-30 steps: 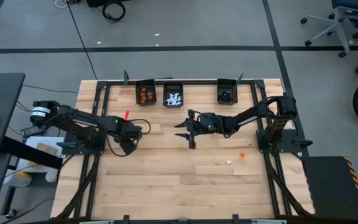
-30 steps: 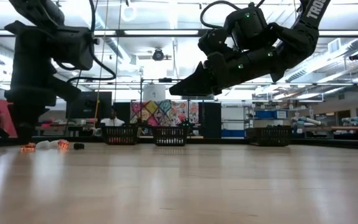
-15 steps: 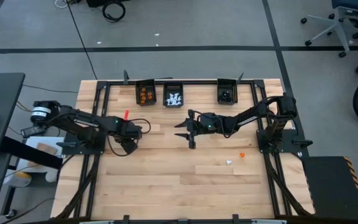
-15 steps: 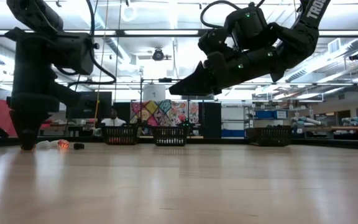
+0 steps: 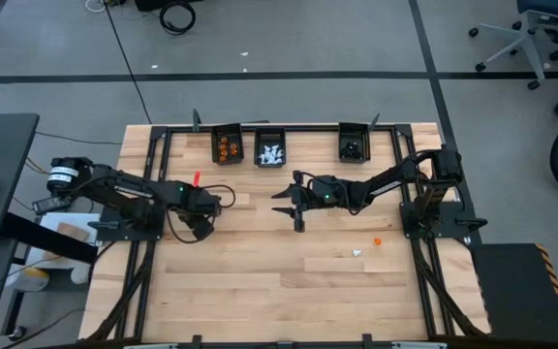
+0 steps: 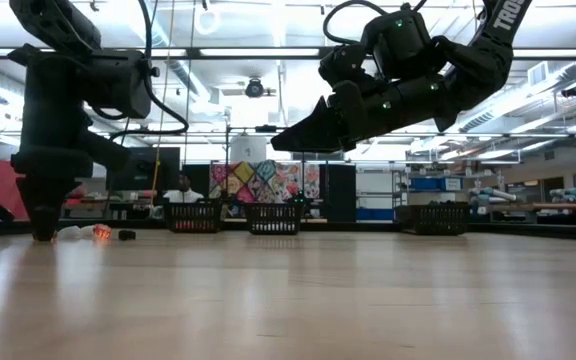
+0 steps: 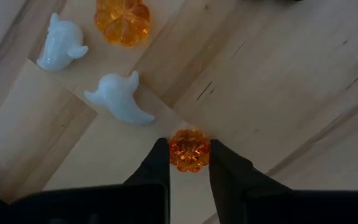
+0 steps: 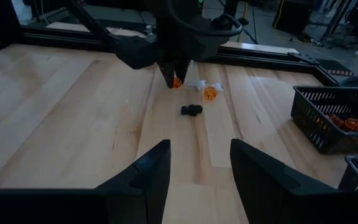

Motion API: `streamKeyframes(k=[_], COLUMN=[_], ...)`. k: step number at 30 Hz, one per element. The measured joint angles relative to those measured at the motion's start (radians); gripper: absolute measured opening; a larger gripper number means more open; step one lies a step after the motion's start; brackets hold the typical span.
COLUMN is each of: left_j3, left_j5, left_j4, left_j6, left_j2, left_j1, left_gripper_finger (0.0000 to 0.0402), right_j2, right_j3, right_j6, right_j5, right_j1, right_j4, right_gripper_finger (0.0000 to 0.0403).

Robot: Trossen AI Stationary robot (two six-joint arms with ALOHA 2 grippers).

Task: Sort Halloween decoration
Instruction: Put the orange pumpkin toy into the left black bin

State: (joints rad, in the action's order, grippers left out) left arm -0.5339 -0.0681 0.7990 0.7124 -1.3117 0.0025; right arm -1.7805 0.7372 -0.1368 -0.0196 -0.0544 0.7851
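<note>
Left gripper (image 7: 189,163) is down at the table (image 5: 260,281), jaws closed narrowly on an orange pumpkin (image 7: 189,149) that rests on the wood. Just beside it lie two white ghosts (image 7: 120,98) and a second pumpkin (image 7: 122,20); a black trinket (image 8: 191,110) lies near them. Right gripper (image 8: 194,163) hovers above mid-table — jaws apart, holding nothing. Three bins (image 5: 226,145) stand at the far edge. Two more trinkets (image 5: 377,239) lie close together, near the right arm.

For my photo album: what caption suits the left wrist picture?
Left gripper closing on an orange pumpkin trinket, two white ghosts beside.
</note>
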Motion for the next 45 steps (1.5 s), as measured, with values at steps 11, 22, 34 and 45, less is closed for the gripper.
streamKeyframes(k=[11, 22, 34, 45], left_j3=[-0.051, -0.051, -0.058, -0.202], left_j5=[0.001, -0.016, -0.049, -0.095], left_j4=[-0.007, -0.039, -0.193, -0.212], left_j6=[-0.044, -0.052, -0.121, -0.372], left_j2=[0.008, 0.009, 0.01, 0.009], left_j1=[0.0, 0.001, 0.052, 0.231], left_gripper_finger=[0.0059, 0.0057, 0.0054, 0.0047], right_j2=[0.0, 0.0, 0.0, 0.0], right_j3=[0.0, 0.0, 0.0, 0.0], right_j6=[-0.007, -0.015, -0.015, -0.015], right_j5=[0.025, 0.03, 0.03, 0.03], right_j1=[0.0, 0.0, 0.0, 0.0], right_j4=[-0.017, -0.019, -0.016, -0.016], right_gripper_finger=[0.0171, 0.0171, 0.0171, 0.0171])
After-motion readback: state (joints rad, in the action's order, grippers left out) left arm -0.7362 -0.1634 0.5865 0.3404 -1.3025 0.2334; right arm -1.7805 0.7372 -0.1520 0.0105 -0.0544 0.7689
